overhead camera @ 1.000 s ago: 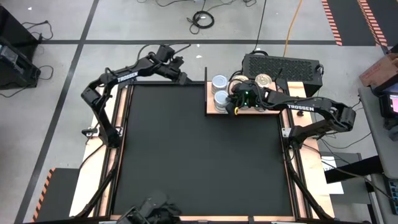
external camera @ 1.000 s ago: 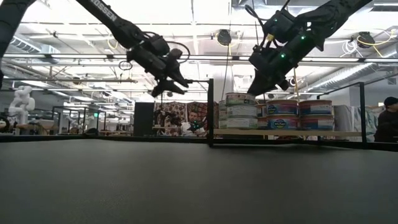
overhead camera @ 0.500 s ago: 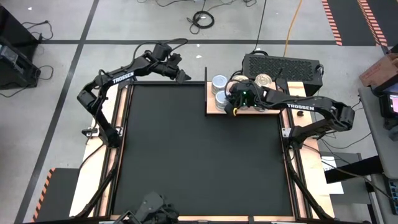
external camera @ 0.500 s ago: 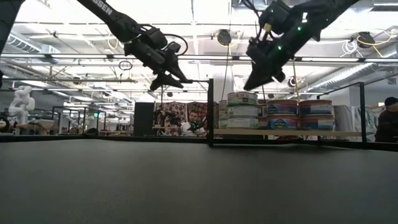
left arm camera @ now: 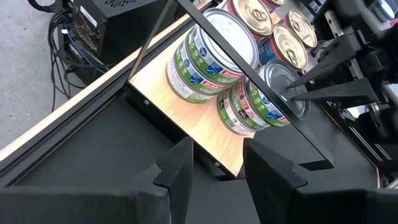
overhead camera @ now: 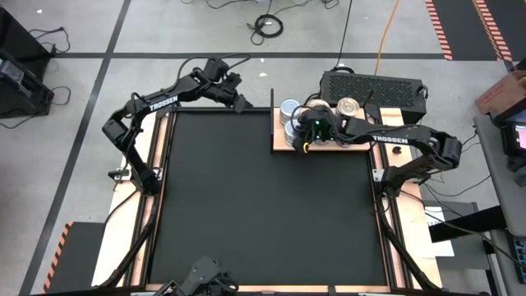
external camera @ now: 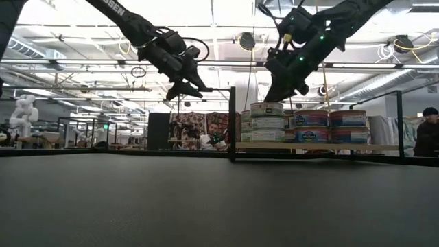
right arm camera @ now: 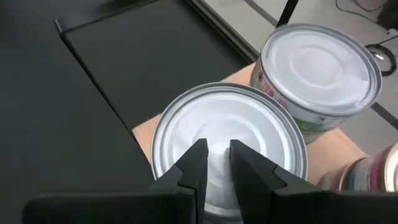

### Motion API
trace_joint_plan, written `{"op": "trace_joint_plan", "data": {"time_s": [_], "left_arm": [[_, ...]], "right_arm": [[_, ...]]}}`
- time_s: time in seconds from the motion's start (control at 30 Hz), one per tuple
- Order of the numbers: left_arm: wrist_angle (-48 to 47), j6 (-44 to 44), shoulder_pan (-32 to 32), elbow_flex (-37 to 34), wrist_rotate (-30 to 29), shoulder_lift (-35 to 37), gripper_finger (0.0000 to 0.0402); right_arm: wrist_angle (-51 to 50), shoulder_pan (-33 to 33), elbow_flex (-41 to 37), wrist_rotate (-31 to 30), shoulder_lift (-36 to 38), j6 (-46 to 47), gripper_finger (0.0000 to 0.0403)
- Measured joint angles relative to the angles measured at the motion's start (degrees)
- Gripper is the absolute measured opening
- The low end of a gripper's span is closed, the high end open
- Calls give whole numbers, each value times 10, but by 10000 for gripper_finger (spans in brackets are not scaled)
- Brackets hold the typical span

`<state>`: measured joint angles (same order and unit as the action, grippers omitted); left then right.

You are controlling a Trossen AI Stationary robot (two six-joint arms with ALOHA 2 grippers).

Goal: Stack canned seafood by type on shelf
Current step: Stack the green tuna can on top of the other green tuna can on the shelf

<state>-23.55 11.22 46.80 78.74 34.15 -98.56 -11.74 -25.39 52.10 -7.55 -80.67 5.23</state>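
The shelf (overhead camera: 333, 146), a light wood board, lies at the black mat's far right edge. On it stand stacks of canned seafood: two green-labelled stacks with silvery tops (right arm camera: 317, 62) (left arm camera: 224, 34), and pink-labelled cans with gold pull-tab tops (overhead camera: 349, 105) (left arm camera: 289, 43). My right gripper (right arm camera: 217, 152) hangs just over the nearer silvery-topped stack (right arm camera: 255, 124), slanting down, open by only a narrow gap with nothing between its fingers. My left gripper (overhead camera: 241, 103) hovers open and empty above the mat's far edge, left of the shelf (left arm camera: 161, 81). My right gripper's fingertips (external camera: 270, 98) stand right at the top of the nearer silvery-topped can (left arm camera: 283, 78), coming from above and slanting toward the table's left. Whether they touch the lid I cannot tell.
A thin black frame (external camera: 232, 123) rises at the shelf's left end and runs over the cans. A black box (overhead camera: 374, 86) sits behind the shelf. The black mat (overhead camera: 263, 197) spreads out in front. People (external camera: 429, 130) show in the room beyond.
My right gripper has moved a little toward the table's left along the shelf, from beside the pink-labelled cans to over the nearer silvery-topped stack. Its finger gap is unchanged. The cans have kept still.
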Motion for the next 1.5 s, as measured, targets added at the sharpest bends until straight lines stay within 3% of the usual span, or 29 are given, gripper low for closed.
{"op": "trace_joint_plan", "data": {"time_s": [0.67,1.1,1.5], "left_arm": [[0,-15,-1,0,-2,0,141],[0,-16,0,0,-2,0,141],[0,-28,0,0,-2,0,141]], "right_arm": [[-13,0,2,-14,-7,6,63],[20,0,3,12,-35,16,63],[6,0,0,21,-8,12,63]]}}
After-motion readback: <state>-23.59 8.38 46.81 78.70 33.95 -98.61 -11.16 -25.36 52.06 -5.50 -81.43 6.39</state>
